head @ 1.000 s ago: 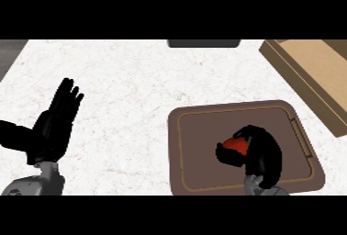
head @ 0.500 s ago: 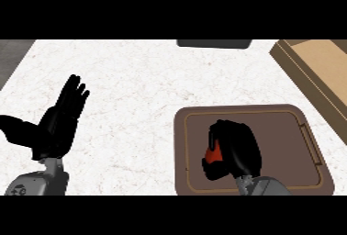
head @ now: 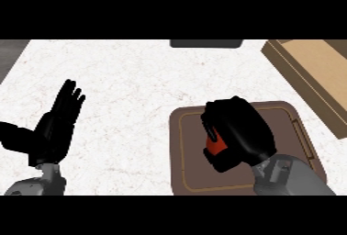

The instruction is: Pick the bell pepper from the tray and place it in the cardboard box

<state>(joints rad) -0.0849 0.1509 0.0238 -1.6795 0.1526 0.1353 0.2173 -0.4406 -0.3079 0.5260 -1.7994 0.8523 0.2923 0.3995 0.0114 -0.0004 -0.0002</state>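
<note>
White counter [head: 136,82], cardboard box [head: 308,69] at right edge. Brown tray [head: 186,151] below right hand [head: 237,131], fingers curled round red bell pepper [head: 215,148], mostly hidden. Left hand [head: 58,124] rests open. Pepper likely light, smooth, hollow; grasp round body.

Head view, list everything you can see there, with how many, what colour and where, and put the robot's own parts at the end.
counter: one, white speckled, fills most of the view.
tray: one, brown, lower right on the counter.
pepper: one, red, over the tray, mostly hidden inside the right hand.
box: one, tan cardboard, upper right, cut off by the edge.
dark object: one, dark grey, top edge at centre; cannot tell what it is.
left hand: one, black, open and resting at the left, fingers up.
right hand: one, black, over the tray, fingers curled round the pepper.
forearms: two, grey, at the lower edge.
</note>
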